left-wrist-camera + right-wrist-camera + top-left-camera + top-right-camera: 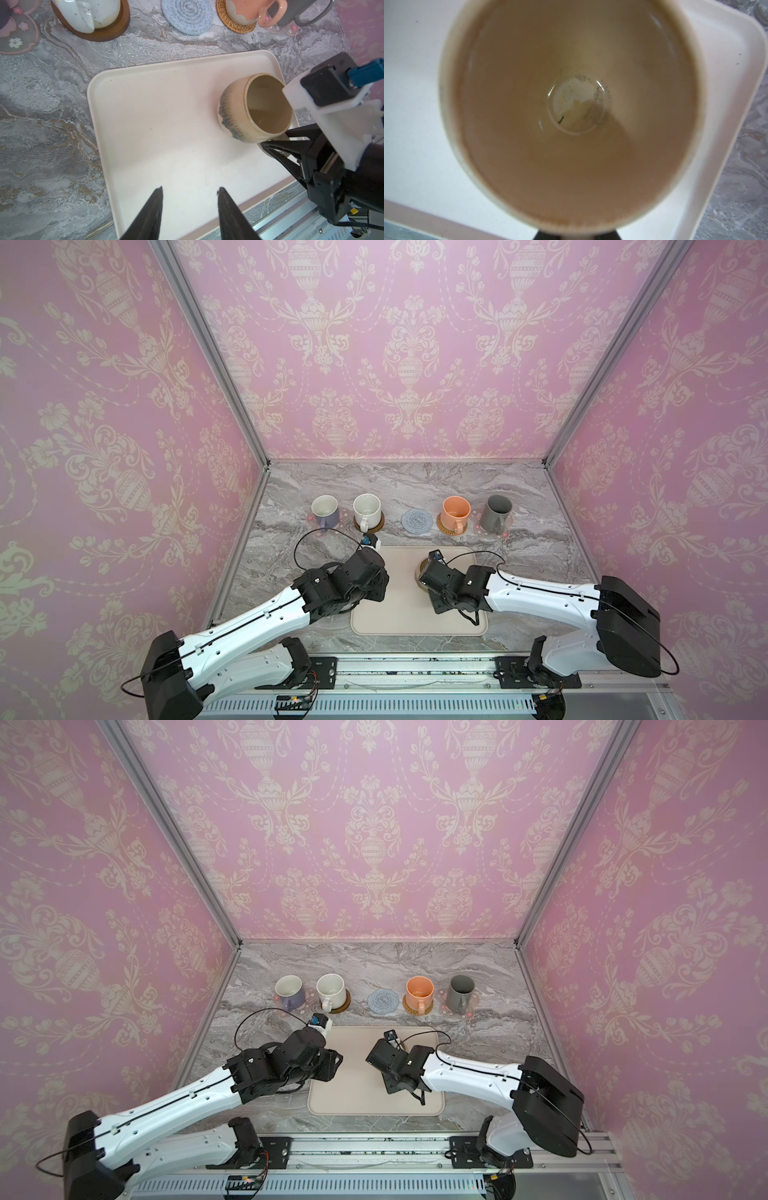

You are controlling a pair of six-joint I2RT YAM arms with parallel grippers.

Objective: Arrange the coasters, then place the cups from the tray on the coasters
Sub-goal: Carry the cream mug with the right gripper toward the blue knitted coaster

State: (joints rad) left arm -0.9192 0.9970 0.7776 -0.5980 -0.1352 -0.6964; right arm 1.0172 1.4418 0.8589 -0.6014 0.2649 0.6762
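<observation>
- The left gripper (pixel 190 188) is hanging over the big flat beige tray (pixel 145 124), fingers spread and empty.
- The round blue-grey crocheted coaster (pixel 417 519) is lying bare.
- The right gripper (pixel 268 146) is pinching the handle of the round cream-yellow mug (pixel 234 112) on the tray. Next, I think, the mug needs lifting over to that coaster.

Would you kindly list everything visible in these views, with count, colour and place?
cups: five; lavender mug, white mug, peach mug and grey mug on coasters in the back row; cream mug on the tray
coasters: five, in one row; pink flower coaster at each end, wooden coaster, blue-grey coaster bare in the middle, rattan coaster
tray: one, beige, table centre front
table: one, grey marble
walls: three, pink patterned
left end effector: one, black, open and empty over the tray
right end effector: one, black, shut at the cream mug's side
</observation>
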